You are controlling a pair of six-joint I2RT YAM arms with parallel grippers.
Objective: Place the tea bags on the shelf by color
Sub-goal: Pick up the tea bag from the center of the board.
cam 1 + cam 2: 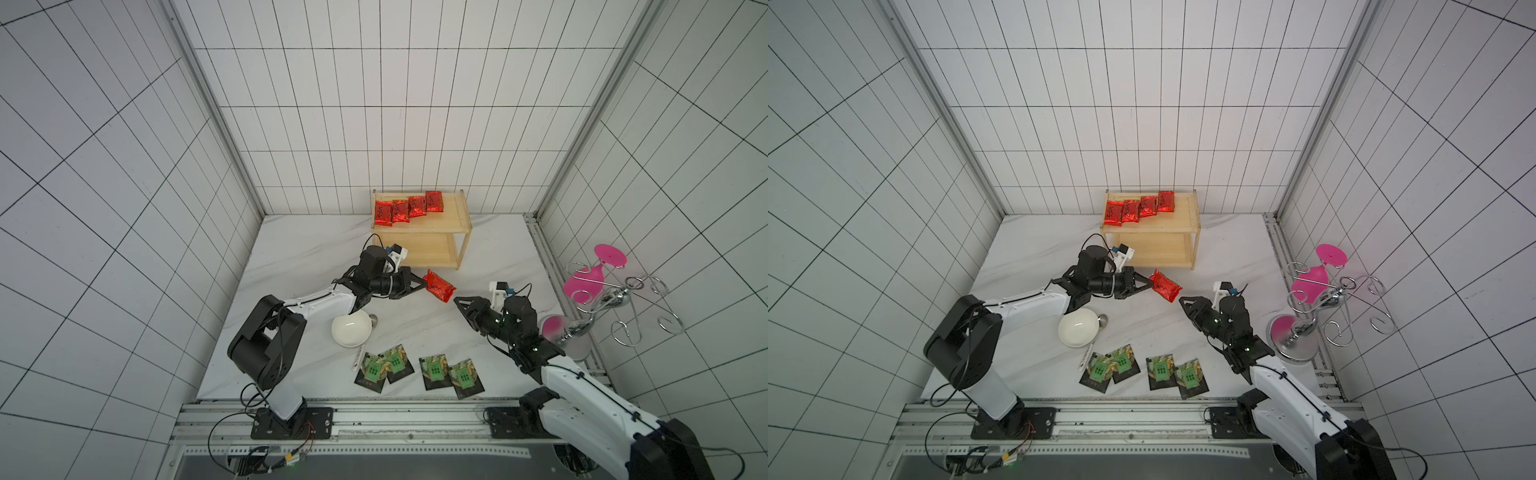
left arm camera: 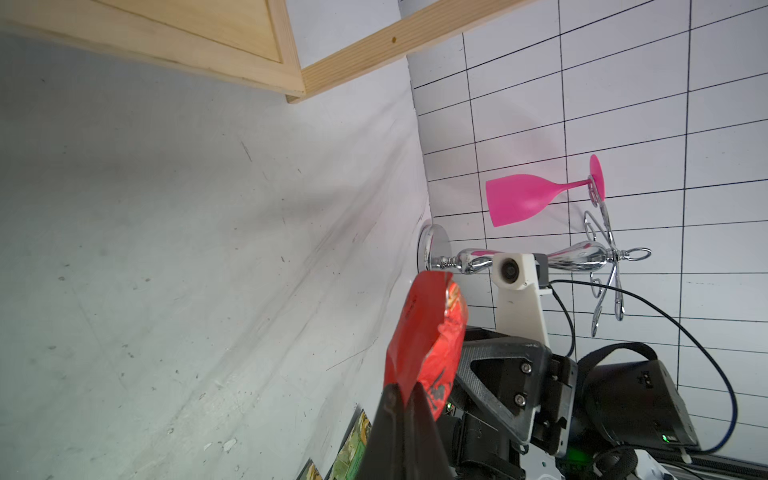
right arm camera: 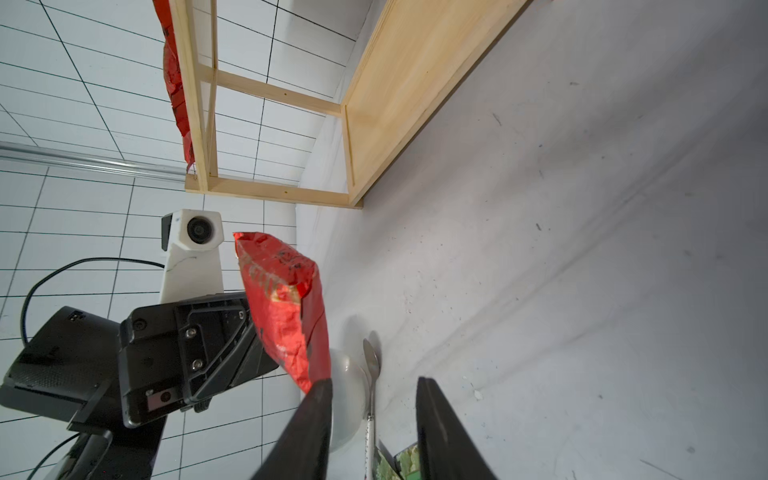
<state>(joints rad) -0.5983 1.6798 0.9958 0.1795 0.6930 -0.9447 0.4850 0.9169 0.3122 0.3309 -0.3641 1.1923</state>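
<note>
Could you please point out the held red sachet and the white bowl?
held red sachet point(image 1: 439, 286), in a top view, middle of its foil face.
white bowl point(image 1: 351, 332), in a top view, its centre.

Your left arm point(image 1: 320, 300) and right arm point(image 1: 582, 386) wear white shells with black joints; left gripper point(image 1: 423, 284) and right gripper point(image 1: 457, 300) are black, silver-screwed, trailing black cables.

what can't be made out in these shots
Light wooden two-tier shelf: the back of its lower board is hidden under the upper board in both top views.
White-handled metal spoon: its middle is hidden by the round white bowl in both top views.
Shiny red foil sachets on the shelf: the dark script is too small to read in both top views.
Flat black square packets: cut off by the frame edge in the left wrist view.
</note>
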